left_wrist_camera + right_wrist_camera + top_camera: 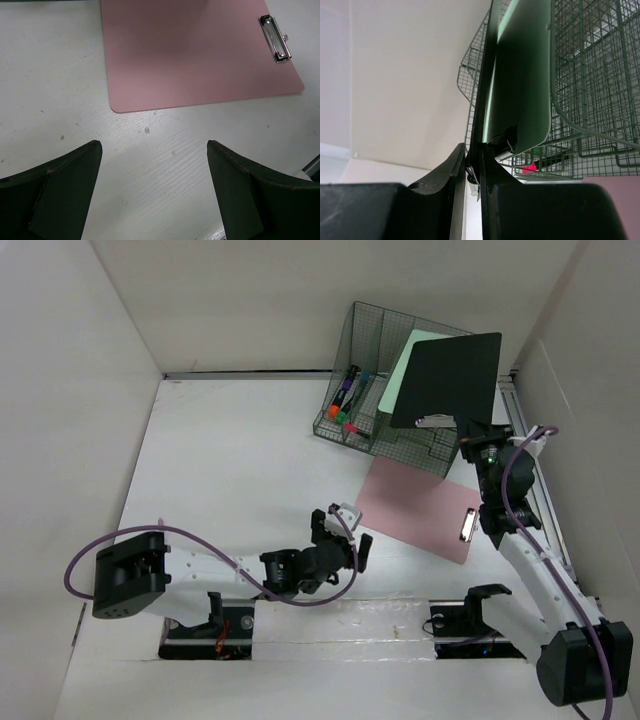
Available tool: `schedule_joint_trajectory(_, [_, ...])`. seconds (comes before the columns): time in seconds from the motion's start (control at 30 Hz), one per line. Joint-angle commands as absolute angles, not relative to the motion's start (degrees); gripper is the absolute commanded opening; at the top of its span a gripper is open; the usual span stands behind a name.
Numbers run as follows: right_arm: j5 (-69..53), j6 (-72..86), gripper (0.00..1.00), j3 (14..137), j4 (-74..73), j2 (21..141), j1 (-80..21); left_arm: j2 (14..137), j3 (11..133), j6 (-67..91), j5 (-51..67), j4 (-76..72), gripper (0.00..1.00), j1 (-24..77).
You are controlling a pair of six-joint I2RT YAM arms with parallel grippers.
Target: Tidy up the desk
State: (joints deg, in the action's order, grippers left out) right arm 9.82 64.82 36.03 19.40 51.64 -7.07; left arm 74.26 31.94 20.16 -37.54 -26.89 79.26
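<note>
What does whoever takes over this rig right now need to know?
Left gripper: open, holding nothing, low over the desk just short of the pink clipboard.
Right gripper: shut on the black clipboard near its clip, holding it on edge at the wire-mesh organizer, beside the light green board.
Done: the green board and the markers are in the organizer.
Left: seat and release the black clipboard (I cannot tell if its lower edge is in the slot), then probably file the pink clipboard, which lies flat on the desk.
</note>
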Motion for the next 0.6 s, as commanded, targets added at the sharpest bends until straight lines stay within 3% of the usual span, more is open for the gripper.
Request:
schedule_joint_trajectory(0.0, [8.4, 67.1, 0.0, 36.0, 28.8, 52.6, -6.6, 75.4, 34.4, 20.2, -37.1, -28.7, 0.82, 79.0])
schedule_joint_trajectory(0.17, [8.2, 67.9, 0.05, 35.9, 30.4, 55.5, -6.6, 77.3, 35.2, 20.5, -36.8, -28.8, 0.82, 79.0])
schedule_joint_trajectory(0.23, [8.2, 67.6, 0.16, 35.9, 30.6, 56.0, -6.6, 78.0, 35.2, 20.4, -36.6, -29.7, 0.82, 79.0])
schedule_joint_trajectory(0.27, [7.5, 67.5, 0.27, 36.1, 30.6, 56.5, -6.6, 78.7, 35.4, 20.2, -36.6, -29.8, 0.82, 79.0])
schedule_joint_trajectory(0.33, [6.9, 67.0, 0.37, 36.6, 30.2, 57.0, -6.6, 79.6, 36.3, 20.0, -36.0, -29.2, 0.82, 79.0])
schedule_joint_trajectory(0.37, [5.9, 66.8, 0.53, 37.3, 28.7, 57.2, -6.6, 81.1, 38.0, 19.0, -35.4, -29.4, 0.82, 79.0])
schedule_joint_trajectory(0.43, [5.6, 66.8, 0.59, 37.4, 27.2, 56.8, -6.6, 82.3, 38.5, 18.2, -35.1, -29.6, 0.82, 79.0])
schedule_joint_trajectory(0.47, [5.6, 66.5, 0.65, 37.4, 26.1, 56.2, -6.6, 83.1, 39.2, 17.8, -34.6, -29.7, 0.82, 79.0])
schedule_joint_trajectory(0.5, [6.1, 66.4, 0.77, 37.4, 25.2, 55.4, -6.6, 84.7, 41.1, 17.3, -34.1, -29.5, 0.82, 79.0])
schedule_joint_trajectory(0.57, [6.8, 65.7, 0.87, 37.4, 21.1, 52.1, -6.6, 86.5, 43.1, 16.2, -32.6, -29.2, 0.81, 79.0])
